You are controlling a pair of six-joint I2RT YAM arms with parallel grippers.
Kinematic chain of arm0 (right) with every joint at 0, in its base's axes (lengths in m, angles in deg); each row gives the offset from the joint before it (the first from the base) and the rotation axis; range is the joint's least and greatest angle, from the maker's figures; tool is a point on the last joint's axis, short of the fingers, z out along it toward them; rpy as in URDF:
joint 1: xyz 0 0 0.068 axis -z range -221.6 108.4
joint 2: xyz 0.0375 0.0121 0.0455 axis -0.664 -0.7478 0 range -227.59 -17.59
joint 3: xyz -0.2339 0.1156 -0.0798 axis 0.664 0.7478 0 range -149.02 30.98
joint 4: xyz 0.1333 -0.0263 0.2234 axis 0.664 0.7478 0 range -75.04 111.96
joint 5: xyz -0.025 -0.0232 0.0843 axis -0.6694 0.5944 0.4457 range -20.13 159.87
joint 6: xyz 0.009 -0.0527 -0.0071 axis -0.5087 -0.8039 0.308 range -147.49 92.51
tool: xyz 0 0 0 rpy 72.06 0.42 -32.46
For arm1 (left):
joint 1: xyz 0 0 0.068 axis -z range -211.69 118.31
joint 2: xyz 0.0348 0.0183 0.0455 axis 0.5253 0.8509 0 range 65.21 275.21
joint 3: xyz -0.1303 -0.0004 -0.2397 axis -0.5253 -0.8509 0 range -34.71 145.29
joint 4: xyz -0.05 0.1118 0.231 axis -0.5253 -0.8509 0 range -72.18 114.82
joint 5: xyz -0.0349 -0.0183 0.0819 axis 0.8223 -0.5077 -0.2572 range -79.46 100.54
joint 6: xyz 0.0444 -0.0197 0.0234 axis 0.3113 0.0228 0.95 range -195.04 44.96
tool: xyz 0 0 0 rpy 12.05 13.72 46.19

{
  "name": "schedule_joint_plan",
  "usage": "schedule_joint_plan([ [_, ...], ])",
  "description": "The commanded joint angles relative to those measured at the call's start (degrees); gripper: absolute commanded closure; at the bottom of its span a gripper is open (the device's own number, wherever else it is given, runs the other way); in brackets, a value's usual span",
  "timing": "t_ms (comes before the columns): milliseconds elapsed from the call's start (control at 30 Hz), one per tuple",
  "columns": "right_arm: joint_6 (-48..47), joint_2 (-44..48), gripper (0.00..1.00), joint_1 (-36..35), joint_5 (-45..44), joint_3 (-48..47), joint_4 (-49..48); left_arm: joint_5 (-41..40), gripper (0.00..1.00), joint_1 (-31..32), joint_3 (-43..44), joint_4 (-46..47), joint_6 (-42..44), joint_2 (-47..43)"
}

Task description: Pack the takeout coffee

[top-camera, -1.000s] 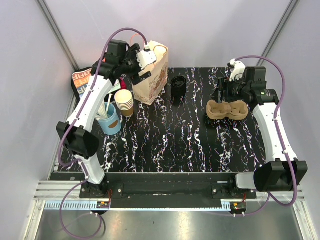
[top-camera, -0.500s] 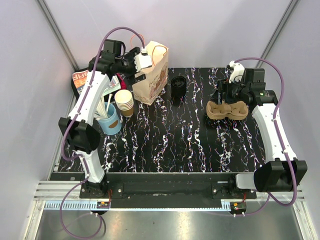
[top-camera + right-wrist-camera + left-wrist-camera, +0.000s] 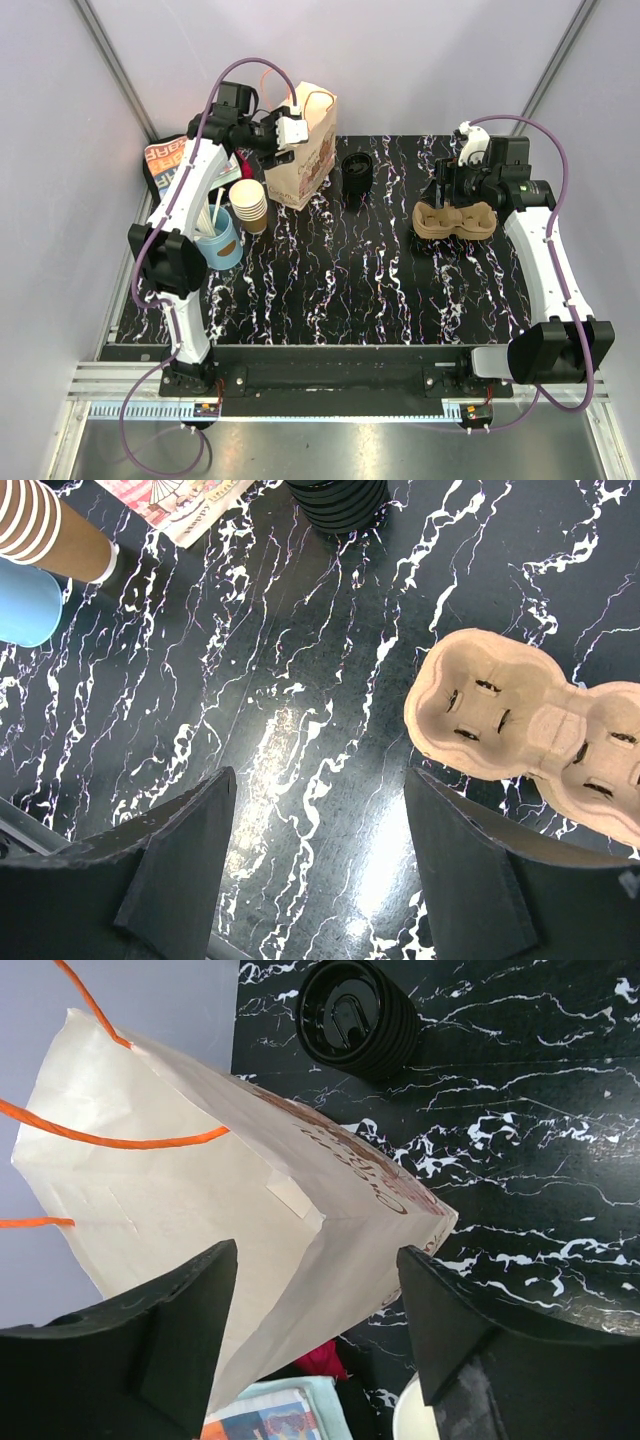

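Note:
The takeout coffee is out of view. A kraft paper bag with orange handles stands at the back left. My left gripper hovers at the bag's upper left side. In the left wrist view its fingers are apart, the gripper is open, and the bag's side lies beyond the gap. A moulded brown cup tray lies at the right, its holes empty. My right gripper hangs open just left of the tray, and in the wrist view this gripper has only table between its fingers.
A stack of black lids sits right of the bag. A stack of lidless brown cups and a blue cup with white sticks stand at the left. A magazine lies in the back left corner.
My left arm has shifted at the bag, its elbow swinging in, and its jaws have narrowed somewhat. The right arm has not moved.

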Motion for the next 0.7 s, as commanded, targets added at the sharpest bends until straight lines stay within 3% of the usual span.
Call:
schedule_joint_plan([
  [0, 0.5, 0.7, 0.26, -0.2, 0.1, -0.3, -2.0, 2.0, 0.37, -0.3, 2.5, 1.4, 1.6, 0.4],
  [500, 0.9, 0.5, 0.26, -0.3, 0.1, -0.3, -1.9, 0.5, 0.46, 0.1, 1.1, 1.4, 1.2, 0.2],
  [600, 0.8, 0.5, 0.26, -0.2, -0.1, -0.2, -1.9, 0.0, 0.58, 0.1, 0.9, 1.4, 1.3, 0.1],
  [667, 0.8, 0.7, 0.25, -0.2, -0.1, -0.1, -2.0, 0.0, 0.6, 0.2, 0.9, 1.5, 1.2, 0.1],
])
